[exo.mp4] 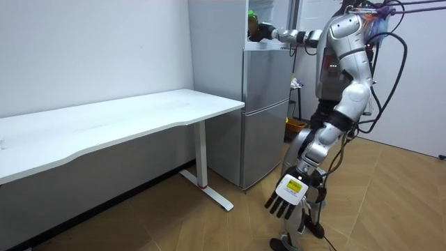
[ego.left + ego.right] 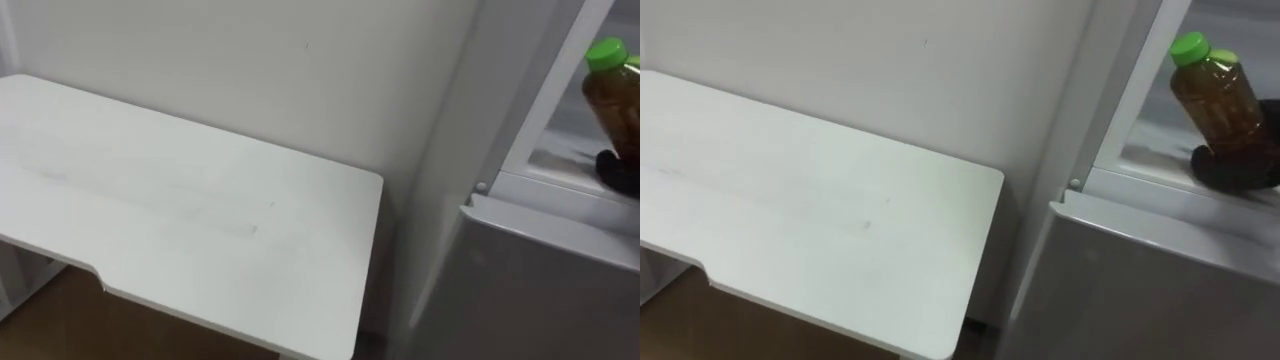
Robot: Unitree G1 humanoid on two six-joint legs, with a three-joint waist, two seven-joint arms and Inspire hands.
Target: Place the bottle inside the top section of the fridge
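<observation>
my right hand (image 2: pixel 1232 165) clamped on bottle (image 2: pixel 1214 95) base | bottle tilted, just inside upper fridge (image 2: pixel 1140 150), gotta push further in | left hand (image 1: pixel 286 197) hangs loose

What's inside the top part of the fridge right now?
A bottle of brown liquid with a green cap, its lower part wrapped by the robot's right hand. The hand covers its base; the rest of the fridge compartment is out of sight.
</observation>
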